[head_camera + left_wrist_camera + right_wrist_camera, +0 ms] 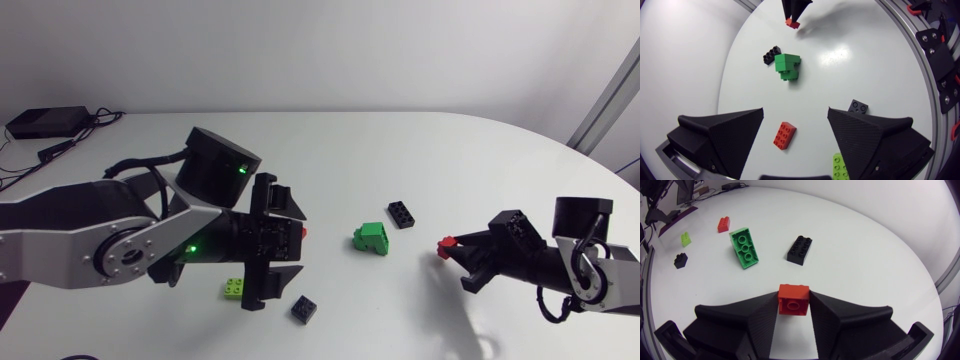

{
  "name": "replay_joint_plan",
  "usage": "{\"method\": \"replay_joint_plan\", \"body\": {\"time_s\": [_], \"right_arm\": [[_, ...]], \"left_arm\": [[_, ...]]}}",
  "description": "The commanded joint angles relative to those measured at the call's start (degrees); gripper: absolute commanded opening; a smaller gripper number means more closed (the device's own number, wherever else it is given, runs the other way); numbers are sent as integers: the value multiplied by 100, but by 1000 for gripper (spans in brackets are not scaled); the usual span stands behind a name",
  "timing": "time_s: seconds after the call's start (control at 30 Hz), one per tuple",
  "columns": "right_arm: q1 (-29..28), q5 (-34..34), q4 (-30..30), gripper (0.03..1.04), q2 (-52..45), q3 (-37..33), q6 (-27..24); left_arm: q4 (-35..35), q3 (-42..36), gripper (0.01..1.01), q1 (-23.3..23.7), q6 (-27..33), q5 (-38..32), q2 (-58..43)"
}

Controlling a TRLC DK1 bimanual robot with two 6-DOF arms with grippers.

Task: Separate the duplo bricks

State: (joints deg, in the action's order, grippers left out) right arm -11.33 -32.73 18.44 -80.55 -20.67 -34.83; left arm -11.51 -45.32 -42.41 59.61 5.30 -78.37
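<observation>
Two arms over a white surface [430, 140], with six loose brick items in view

Left end effector [795, 120]: fingers spread wide and touching nothing. It hangs above the middle-left part of the surface. A long red brick [784, 135] lies flat on the surface in the gap between the two fingers, apart from both, studs upward.

Right end effector [794, 300]: fingers drawn narrow and closed from two sides on a small red brick [793, 299], whose hollow underside faces the wrist camera. In the head view this brick sits at the fingertips, at the right part of the surface, well apart from the other items; whether it touches the surface cannot be told.

Green bricks [373, 238]: near the centre, between the two end effectors. They appear to be two pieces pressed together. The broad one is tilted, its hollow underside turned toward the right arm.

Long black brick [402, 213]: just beside the green bricks, on their far side in the head view, flat, studs upward. A narrow gap separates the two in the right wrist view.

Lime brick [234, 288]: flat on the surface, close beside one finger of the left end effector, on the near side in the head view.

Small black brick [303, 309]: just ahead of that same finger, near the lime brick but apart from it
</observation>
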Motion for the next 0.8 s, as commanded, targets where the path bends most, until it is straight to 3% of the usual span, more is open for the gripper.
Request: {"method": "replay_joint_plan", "body": {"time_s": [0.0,0.4,0.43,0.6,0.67,0.77], "right_arm": [[-80,-146,231,333,-242,168,-138],[-53,-322,1241,364,-1279,36,29],[-36,-304,1241,400,-1270,28,38],[-53,-278,1039,844,-962,-25,46],[-53,-260,600,930,-628,-175,38],[17,-225,-349,961,-136,-588,-6]], "left_arm": [[79,50,892,-39,-143,-55,-91],[131,120,892,-39,-240,-117,-152],[140,111,892,-39,-240,-117,-170],[158,23,892,-30,-240,-117,-205],[158,-29,892,14,-213,-126,-232],[166,-126,892,49,-196,-126,-267]]}}
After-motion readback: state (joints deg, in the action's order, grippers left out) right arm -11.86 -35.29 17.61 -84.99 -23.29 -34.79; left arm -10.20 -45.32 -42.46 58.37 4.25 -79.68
